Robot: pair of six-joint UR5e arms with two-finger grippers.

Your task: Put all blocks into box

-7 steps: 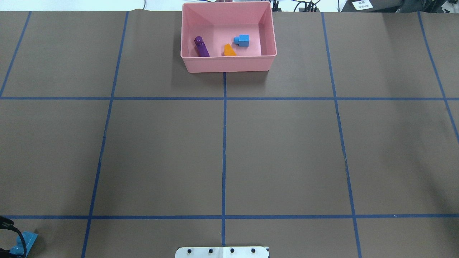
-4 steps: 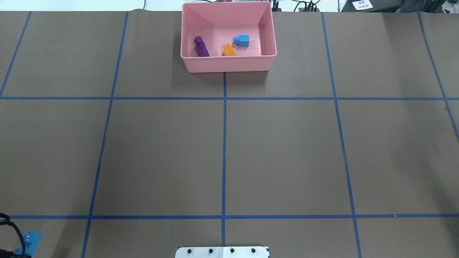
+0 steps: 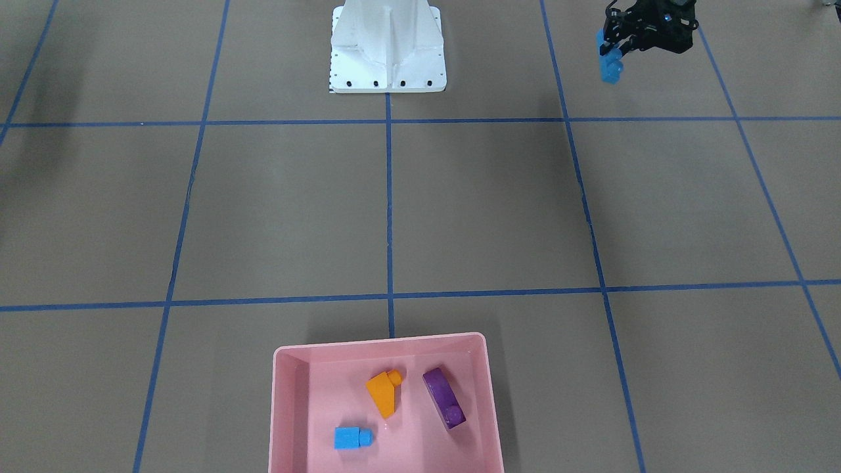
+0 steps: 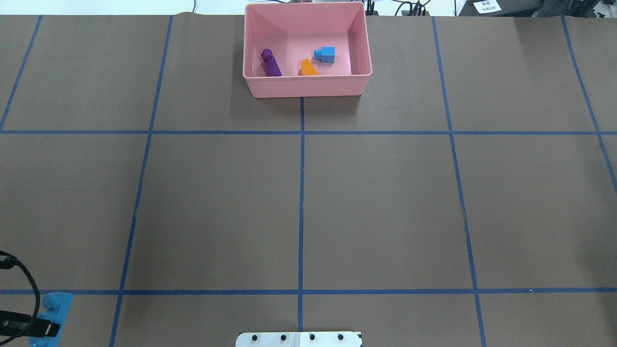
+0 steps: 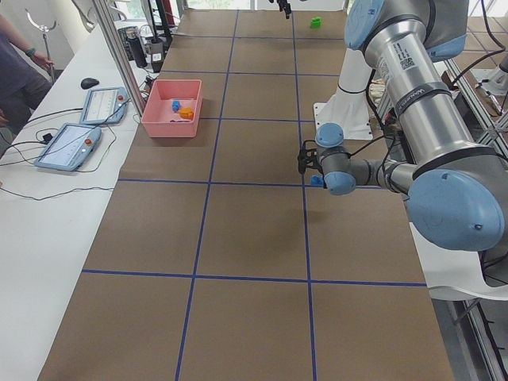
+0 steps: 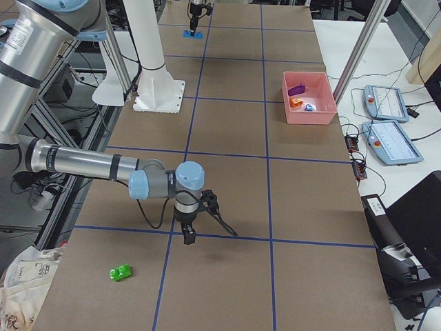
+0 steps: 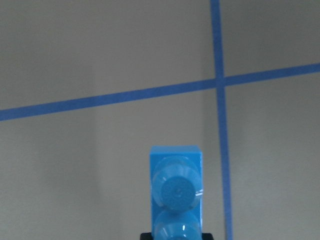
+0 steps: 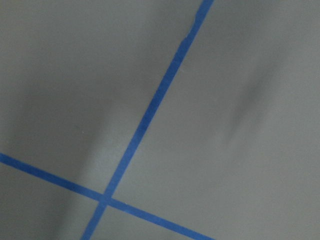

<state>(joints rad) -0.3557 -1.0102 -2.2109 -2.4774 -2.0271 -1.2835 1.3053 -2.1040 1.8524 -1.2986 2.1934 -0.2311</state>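
Note:
My left gripper [image 3: 612, 47] is shut on the long light-blue block [image 3: 611, 67] and holds it above the table near the robot's side; the block also shows at the overhead view's bottom left [image 4: 52, 313] and in the left wrist view [image 7: 176, 190]. The pink box [image 4: 308, 87] stands at the far middle edge and holds the purple block [image 4: 271, 63], the orange block [image 4: 308, 68] and the small blue cube [image 4: 327, 54]. The green block [image 6: 122, 273] lies on the table at the robot's right end. My right gripper [image 6: 203, 233] hovers near it; it is wide open.
The white robot base [image 3: 387, 46] stands at the table's near middle edge. Blue tape lines divide the brown table. Two tablets [image 5: 75, 143] and cables lie on the white bench beyond the box. A person stands at the exterior left view's far left edge.
My left gripper has risen with the light-blue block, which now looks larger and sits slightly further right and forward in the overhead view. The box and its blocks have not moved.

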